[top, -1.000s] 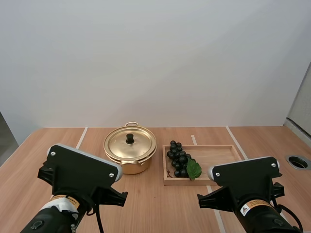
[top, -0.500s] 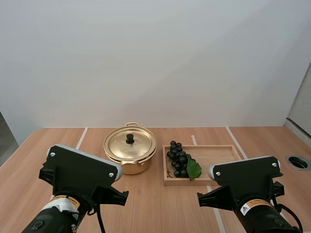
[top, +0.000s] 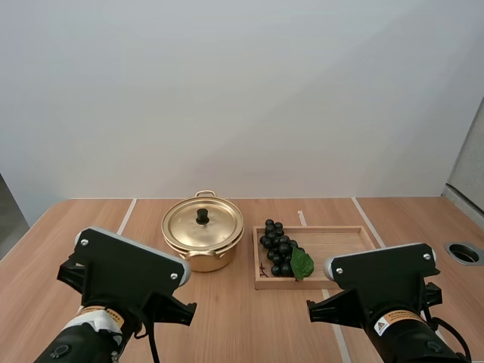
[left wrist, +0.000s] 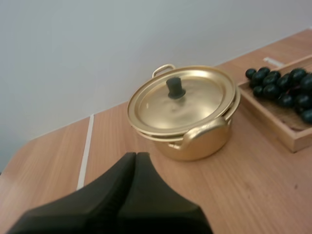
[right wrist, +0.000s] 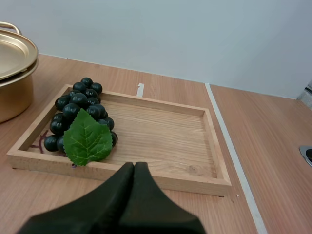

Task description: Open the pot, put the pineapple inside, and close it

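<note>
A golden pot [top: 202,242] stands on the table with its lid [top: 203,224] on, a black knob [top: 203,216] at the lid's centre. In the left wrist view the pot [left wrist: 187,117] lies ahead of my left gripper [left wrist: 137,156], whose fingers lie together as one dark wedge, well short of it. A bunch of dark grapes [top: 280,249] with a green leaf rests at the left end of a wooden tray [top: 340,242]. My right gripper [right wrist: 134,166] is shut on nothing, just short of the tray's near rim [right wrist: 161,179], with the grapes [right wrist: 80,119] ahead of it.
Pale seam lines [top: 125,215] run across the wooden table. A round grommet hole [top: 463,252] sits near the table's right edge. Bare tabletop lies between the arms and in front of the pot.
My left arm has dipped a little lower in the high view. The pot, tray, grapes and right arm have not moved.
</note>
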